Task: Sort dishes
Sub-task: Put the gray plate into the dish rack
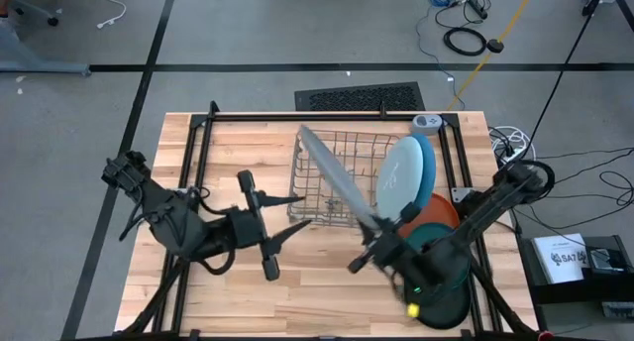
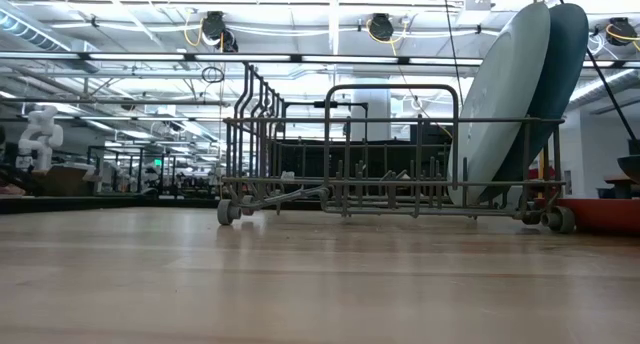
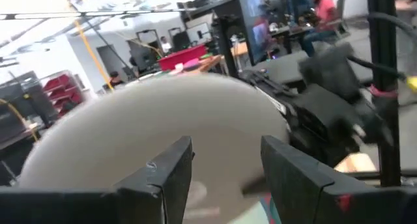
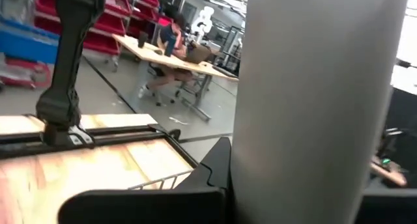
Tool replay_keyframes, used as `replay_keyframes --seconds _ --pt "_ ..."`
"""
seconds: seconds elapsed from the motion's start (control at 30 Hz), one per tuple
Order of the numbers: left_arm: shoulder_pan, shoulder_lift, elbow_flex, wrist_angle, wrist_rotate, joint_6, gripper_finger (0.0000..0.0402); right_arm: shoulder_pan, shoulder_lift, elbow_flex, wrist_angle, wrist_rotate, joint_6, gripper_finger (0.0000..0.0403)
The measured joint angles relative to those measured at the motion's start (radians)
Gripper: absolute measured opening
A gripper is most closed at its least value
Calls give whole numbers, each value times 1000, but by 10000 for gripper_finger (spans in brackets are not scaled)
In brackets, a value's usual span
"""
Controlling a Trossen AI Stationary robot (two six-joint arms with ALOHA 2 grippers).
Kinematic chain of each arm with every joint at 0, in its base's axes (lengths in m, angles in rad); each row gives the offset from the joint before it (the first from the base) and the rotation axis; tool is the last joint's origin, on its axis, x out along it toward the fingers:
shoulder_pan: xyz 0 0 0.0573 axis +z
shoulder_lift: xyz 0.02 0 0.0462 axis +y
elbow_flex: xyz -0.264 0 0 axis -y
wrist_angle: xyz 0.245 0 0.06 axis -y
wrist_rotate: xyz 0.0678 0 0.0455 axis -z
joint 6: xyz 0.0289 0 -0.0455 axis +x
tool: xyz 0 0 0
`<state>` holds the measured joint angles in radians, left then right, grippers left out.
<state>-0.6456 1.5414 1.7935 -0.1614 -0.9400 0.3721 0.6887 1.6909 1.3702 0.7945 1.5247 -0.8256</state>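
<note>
My right gripper [image 1: 379, 234] is shut on a grey plate [image 1: 337, 177], held on edge above the wire dish rack [image 1: 322, 207]. The plate fills much of the right wrist view [image 4: 319, 100] and shows its broad face in the left wrist view [image 3: 150, 133]. A pale blue plate [image 1: 401, 172] and a blue plate [image 1: 428, 158] stand on edge in the rack's right end, leaning on its wires [image 2: 505, 94]. Orange [image 1: 441, 207], teal [image 1: 428, 237] and black [image 1: 451, 303] plates lie flat under the right arm. My left gripper [image 1: 295, 214] is open and empty, left of the rack, facing the grey plate. My right gripper pinches the grey plate's rim [image 1: 374, 222] at its near right end between its two fingers; one finger [image 4: 215, 175] lies against the plate's face. The fingers come from the table's near right. The plate is lifted clear, on edge, slanting toward the far left over the rack.
The rack's left part [image 2: 290, 144] holds no plates. Bare wooden table [image 1: 327, 291] lies in front of the rack. A black frame [image 1: 198, 133] runs around the table's edges. A small grey device [image 1: 426, 123] sits at the far right corner.
</note>
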Motion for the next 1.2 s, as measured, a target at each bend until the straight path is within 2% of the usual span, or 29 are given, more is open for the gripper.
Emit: replay_keyframes --seconds 0.13,0.33,0.47,0.53,0.7,0.83,1.03,1.2 --pt "-6 -3 0 21 -5 64 183 -24 81 59 -62 17 15 6" --pt "-20 -3 0 -15 -31 430 183 -40 111 71 -66 39 34 6" --pt "-45 -3 0 -16 -162 709 183 -31 104 72 -71 47 36 6" --pt "-51 -3 0 -14 -231 787 183 -25 102 72 -66 48 37 8" --pt "-48 -3 0 -13 -365 724 183 -25 101 72 -73 47 110 6" --pt "-49 -3 0 -14 -378 637 183 -25 102 72 -81 47 200 6" --pt "-47 -3 0 -23 -430 700 183 5 105 71 -153 46 351 6" --pt "-29 -5 0 -43 -448 650 183 41 105 71 -217 46 535 6"
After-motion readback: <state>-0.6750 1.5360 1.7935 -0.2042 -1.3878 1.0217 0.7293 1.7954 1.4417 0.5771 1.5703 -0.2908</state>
